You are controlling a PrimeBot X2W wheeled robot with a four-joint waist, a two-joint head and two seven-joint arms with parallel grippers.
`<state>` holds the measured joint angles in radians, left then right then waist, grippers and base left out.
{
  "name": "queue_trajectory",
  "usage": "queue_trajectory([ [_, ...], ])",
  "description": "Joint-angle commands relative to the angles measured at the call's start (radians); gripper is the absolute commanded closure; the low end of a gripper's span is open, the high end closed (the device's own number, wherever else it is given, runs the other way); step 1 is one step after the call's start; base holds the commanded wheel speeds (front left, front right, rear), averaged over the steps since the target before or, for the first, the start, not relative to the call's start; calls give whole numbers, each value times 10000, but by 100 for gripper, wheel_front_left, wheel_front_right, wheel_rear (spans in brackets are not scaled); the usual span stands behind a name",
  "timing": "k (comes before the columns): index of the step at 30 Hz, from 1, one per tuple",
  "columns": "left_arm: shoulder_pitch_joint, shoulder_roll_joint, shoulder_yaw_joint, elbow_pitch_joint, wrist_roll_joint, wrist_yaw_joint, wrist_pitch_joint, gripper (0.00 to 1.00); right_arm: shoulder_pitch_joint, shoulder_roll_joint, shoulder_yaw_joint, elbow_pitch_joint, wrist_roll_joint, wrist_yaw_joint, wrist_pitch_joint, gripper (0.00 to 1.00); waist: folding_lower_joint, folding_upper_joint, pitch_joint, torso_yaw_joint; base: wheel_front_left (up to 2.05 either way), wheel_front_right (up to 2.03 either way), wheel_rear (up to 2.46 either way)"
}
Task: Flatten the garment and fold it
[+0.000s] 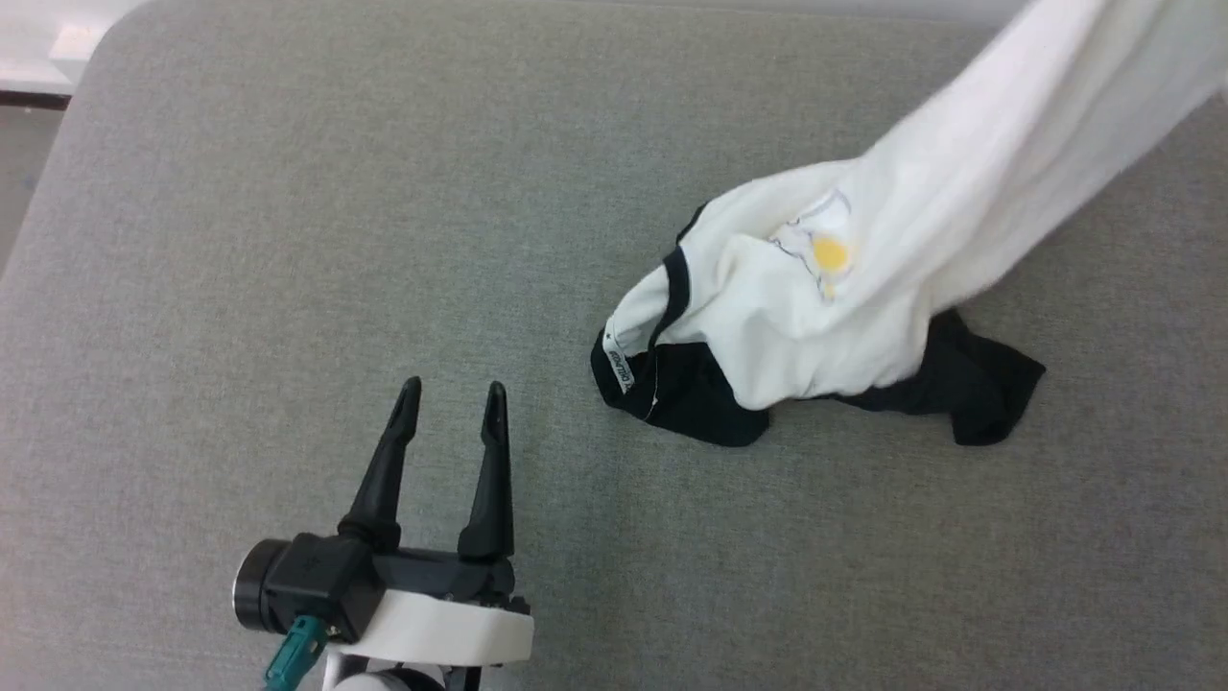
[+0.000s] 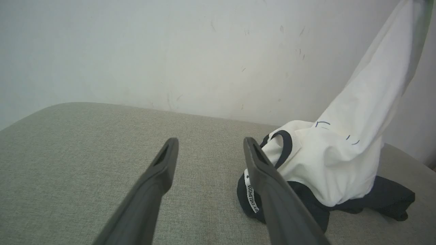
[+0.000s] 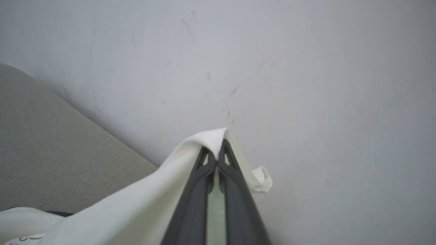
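The garment point(image 1: 844, 288) is a white T-shirt with black sleeves and black neck trim. Its lower end is bunched on the grey padded surface point(image 1: 288, 240), while a white length rises toward the upper right of the head view. In the right wrist view my right gripper point(image 3: 215, 151) is shut on a white fold of the garment point(image 3: 143, 204), held up in front of the wall. My left gripper point(image 1: 451, 398) stands open in the air above the surface, left of the collar, with nothing between its fingers. From the left wrist, the garment point(image 2: 340, 156) lies just right of the left gripper point(image 2: 209, 146).
A pale scuffed wall point(image 2: 204, 51) runs behind the padded surface. The surface's rounded far-left corner point(image 1: 106, 48) borders a strip of floor. The black sleeves point(image 1: 969, 384) trail on the surface under the white cloth.
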<state>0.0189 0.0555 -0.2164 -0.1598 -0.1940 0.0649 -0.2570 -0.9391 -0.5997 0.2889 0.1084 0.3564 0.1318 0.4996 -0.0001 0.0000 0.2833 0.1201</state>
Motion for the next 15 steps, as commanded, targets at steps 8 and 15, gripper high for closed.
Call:
queue_trajectory([
  [8, -690, -51, -691, -79, -421, 144, -47, 0, -3818, -13, 1610, 1970, -1099, -11, -709, 100, 1, 0, 1682, 1036, 0, 0, 0],
  [15, -1308, -52, -1397, 52, -708, 395, -47, 0, -4462, 251, 2868, 3889, -1350, -11, -1446, 100, 1, 0, 2534, 1735, 0, 0, 0],
])
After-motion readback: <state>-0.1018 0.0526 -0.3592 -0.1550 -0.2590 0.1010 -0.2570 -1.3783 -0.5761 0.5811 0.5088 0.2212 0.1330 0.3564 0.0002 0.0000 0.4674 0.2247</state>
